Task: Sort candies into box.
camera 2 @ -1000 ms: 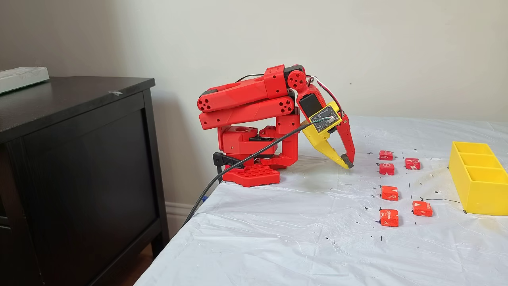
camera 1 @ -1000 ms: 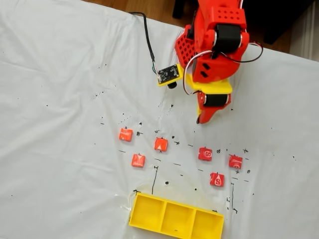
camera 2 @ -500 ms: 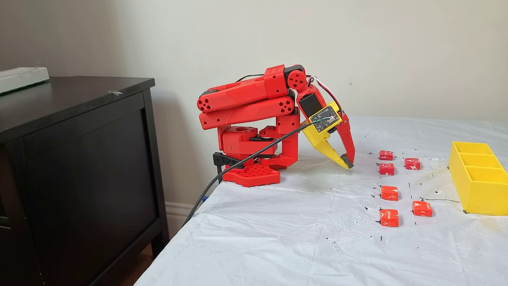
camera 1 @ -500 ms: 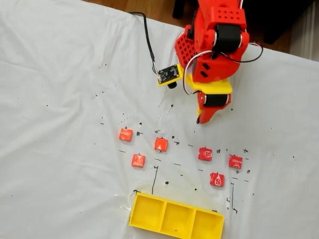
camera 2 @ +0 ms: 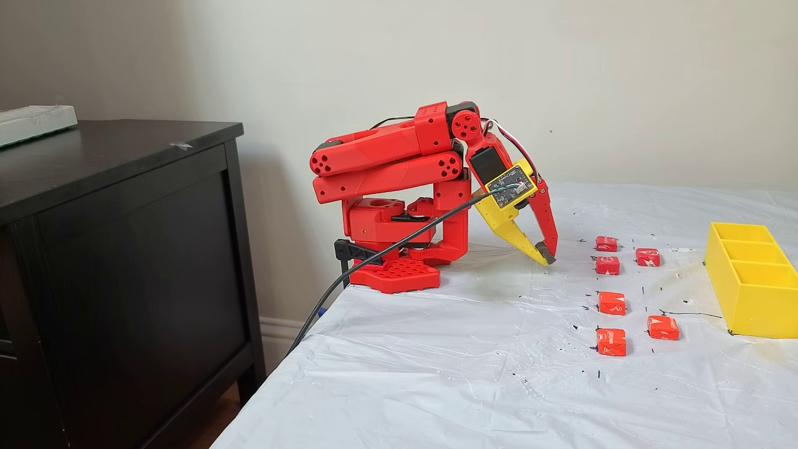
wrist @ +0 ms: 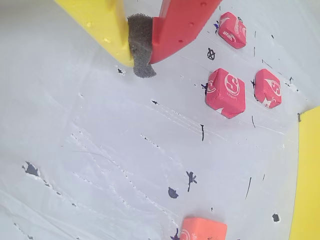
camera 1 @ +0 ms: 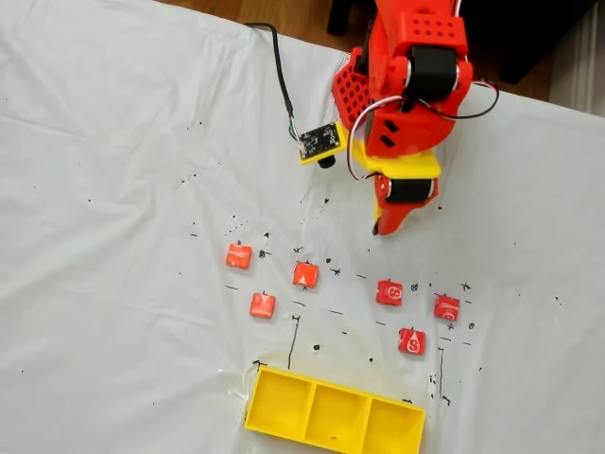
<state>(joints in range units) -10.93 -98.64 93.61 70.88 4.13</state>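
Nothing moved; box [camera 1: 335, 413] lengthwise left-right, opening upward.

The arm [camera 2: 399, 168] was bright red, with one yellow jaw, one red jaw and a dark grey pad between them. The candies [camera 1: 306, 274] were red to orange-red squares carrying white markings. The box [camera 1: 333, 410] was plain bright yellow. A white sheet [camera 1: 113, 236] speckled with black ink marks covered the bench. The cabinet [camera 2: 124, 262] was dark brown-black, the wall [camera 2: 623, 87] off-white.
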